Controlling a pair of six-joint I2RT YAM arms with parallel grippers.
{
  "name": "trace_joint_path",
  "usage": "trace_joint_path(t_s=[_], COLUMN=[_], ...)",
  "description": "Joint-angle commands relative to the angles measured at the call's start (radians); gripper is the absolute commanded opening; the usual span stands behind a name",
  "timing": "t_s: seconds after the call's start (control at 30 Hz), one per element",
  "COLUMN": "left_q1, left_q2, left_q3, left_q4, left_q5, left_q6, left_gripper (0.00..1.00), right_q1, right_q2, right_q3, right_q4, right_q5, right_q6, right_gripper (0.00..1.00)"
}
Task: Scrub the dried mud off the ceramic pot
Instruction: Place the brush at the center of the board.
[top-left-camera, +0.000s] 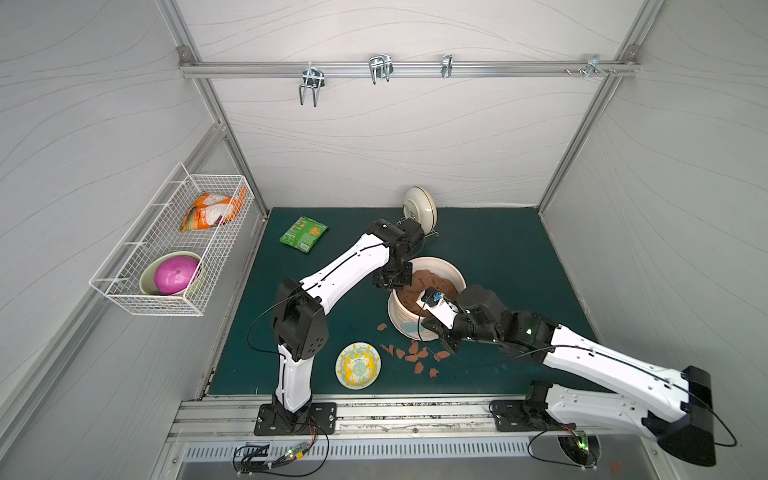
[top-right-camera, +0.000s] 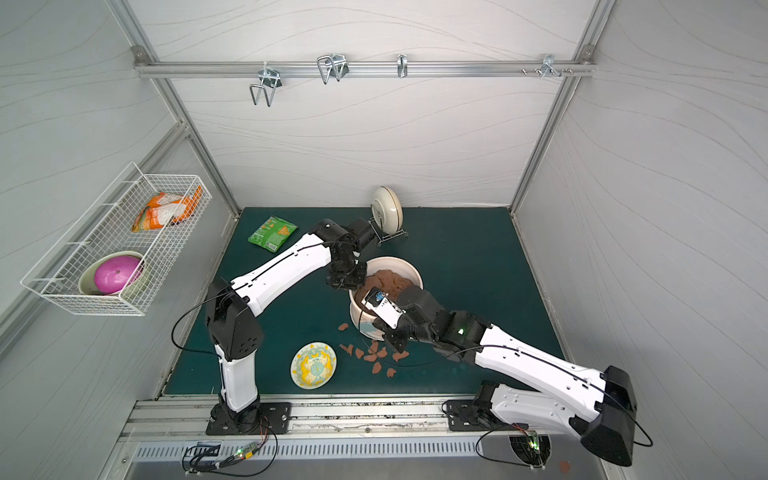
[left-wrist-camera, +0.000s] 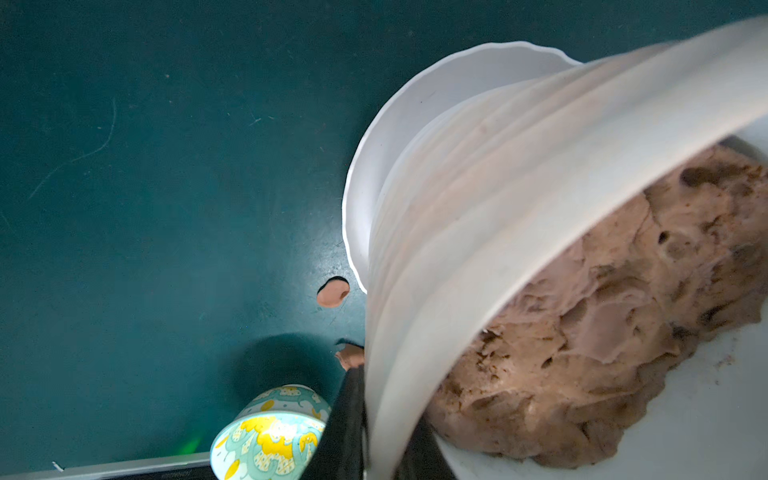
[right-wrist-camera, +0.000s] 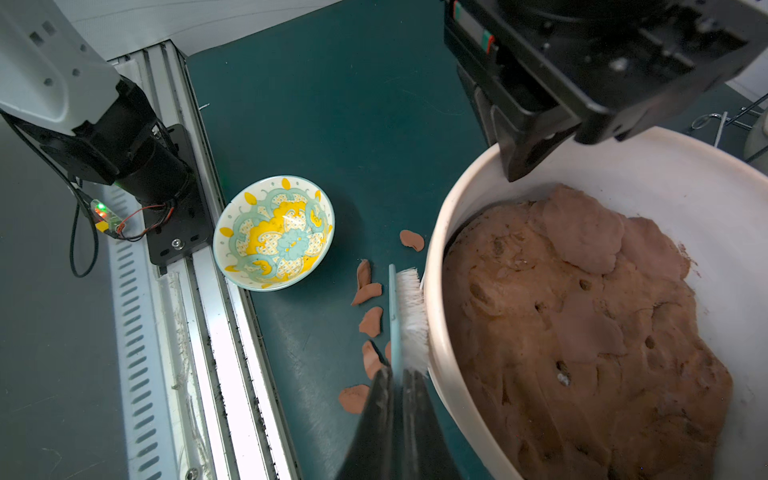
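The right gripper is pinched tight on the pale blue handle of a brush, which sticks straight out ahead of its fingertips. The white bristles face sideways and press against the outer wall of the ceramic pot, which sits immediately on the bristle side of this gripper. Farther along the rim, ahead of the brush tip, the left gripper is clamped on the pot, one finger outside the wall and one inside. The step in hand looks like scrubbing the wall. It likely goes best with the left hold firm so the pot cannot rock on its white saucer, and with short strokes following the ribs under modest pressure. Flakes of dried mud lie on the counter on the handle side of the right gripper. Whether patches remain under the bristles cannot be told. The pot stands upright, mouth up and axis vertical, with a brown lump inside. The brush's long axis lies along the wall, not pointing into it.
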Motion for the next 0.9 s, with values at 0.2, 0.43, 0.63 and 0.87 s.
trace_joint_path(t_s=[0.2, 0.43, 0.63, 0.87], left_q1=[0.045, 0.065, 0.07, 0.071], left_q2=[0.035, 0.053, 0.075, 0.082], left_q3=[0.021, 0.038, 0.061, 0.086], left_q4=[0.111, 0.11, 0.098, 0.103], left_q5=[-0.014, -0.003, -0.018, -0.014], left_q6=[0.243, 0.29, 0.374, 0.489], left_gripper=[0.08, 0.08, 0.08, 0.07], right_q1=[0.0, -0.005, -0.006, -0.015], right_q2=[-0.025, -0.103, -0.16, -0.157], right_q3=[0.002, -0.029, -0.055, -0.004], right_q4=[-0.048, -0.153, -0.198, -0.364], right_q5=[0.016, -0.027, -0.137, 0.03], right_q6=[0.004, 0.04, 0.111, 0.286], right_gripper=[0.0, 0.0, 0.0, 0.0])
